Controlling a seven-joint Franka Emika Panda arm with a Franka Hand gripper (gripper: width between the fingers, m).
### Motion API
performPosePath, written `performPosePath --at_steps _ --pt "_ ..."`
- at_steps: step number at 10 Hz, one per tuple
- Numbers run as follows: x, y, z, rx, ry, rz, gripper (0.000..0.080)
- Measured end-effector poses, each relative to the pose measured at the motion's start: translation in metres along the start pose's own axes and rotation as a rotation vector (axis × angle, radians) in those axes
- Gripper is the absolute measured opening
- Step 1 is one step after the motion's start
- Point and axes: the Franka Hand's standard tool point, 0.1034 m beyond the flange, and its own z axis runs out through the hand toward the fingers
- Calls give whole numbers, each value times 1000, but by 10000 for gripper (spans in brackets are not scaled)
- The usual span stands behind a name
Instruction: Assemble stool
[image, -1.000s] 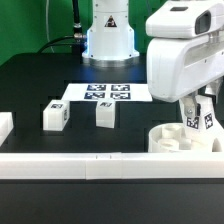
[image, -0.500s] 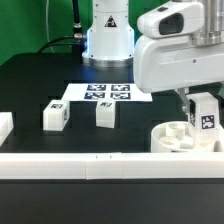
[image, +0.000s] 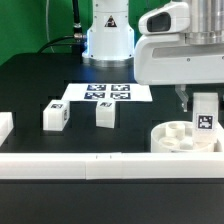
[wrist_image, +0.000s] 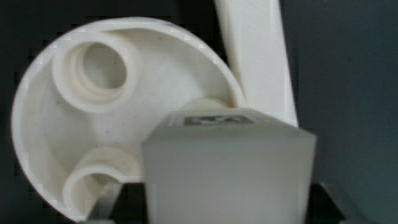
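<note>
The black table (image: 40, 80) fills the scene, and the white arm (image: 180, 55) hangs over the exterior view's right. A long white rail (image: 90, 164) runs along the front edge. Just behind the rail, at the exterior view's right, lies the round seat (image: 172, 140), and the wrist view shows an open socket (wrist_image: 96, 66) in it. The marker board (image: 108, 93) lies flat further back, near the middle. A loose leg (image: 55, 116) and a second loose leg (image: 105, 113) lie on their sides in front of the board, apart from each other and well apart from the seat. The gripper (image: 200, 103) is pinched on the held leg (image: 205, 120), upright over the seat, tag facing out. Whether its foot is in a socket cannot be told.
</note>
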Motion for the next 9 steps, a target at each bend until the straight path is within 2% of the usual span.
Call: performPosePath --at_steps 1,6,8,9 --pt "0 0 0 0 1 37 337" --pt "-5 -5 3 74 -33 710 337" --pt "-7 -8 3 68 -37 811 337" --pt "-7 -9 3 75 -43 886 337"
